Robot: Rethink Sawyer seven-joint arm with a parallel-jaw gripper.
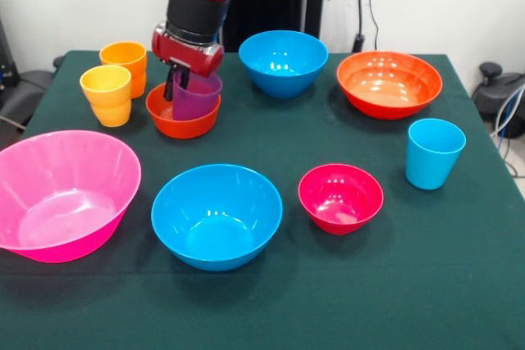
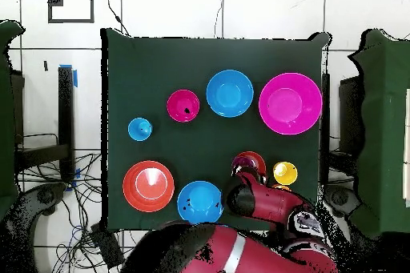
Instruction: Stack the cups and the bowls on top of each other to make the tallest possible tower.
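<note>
My gripper [image 1: 180,85] is at the left rim of the purple tumbler [image 1: 199,96], and its dark fingers [image 1: 177,86] look closed on that rim. The tumbler stands slightly tilted inside the small orange bowl [image 1: 182,125] at the far left. The small crimson bowl [image 1: 340,197] sits apart at the near middle-right, and also shows in the overhead view [image 2: 183,106]. The yellow tumbler [image 1: 107,94] and orange tumbler [image 1: 125,61] stand left of the orange bowl. In the overhead view the arm [image 2: 260,202] covers much of the small orange bowl [image 2: 250,160].
The huge pink bowl [image 1: 61,194] is near left. One blue bowl [image 1: 216,215] is near middle, another [image 1: 283,61] is at the far middle. The wide orange bowl [image 1: 389,84] is far right. The light blue tumbler [image 1: 433,153] stands at the right.
</note>
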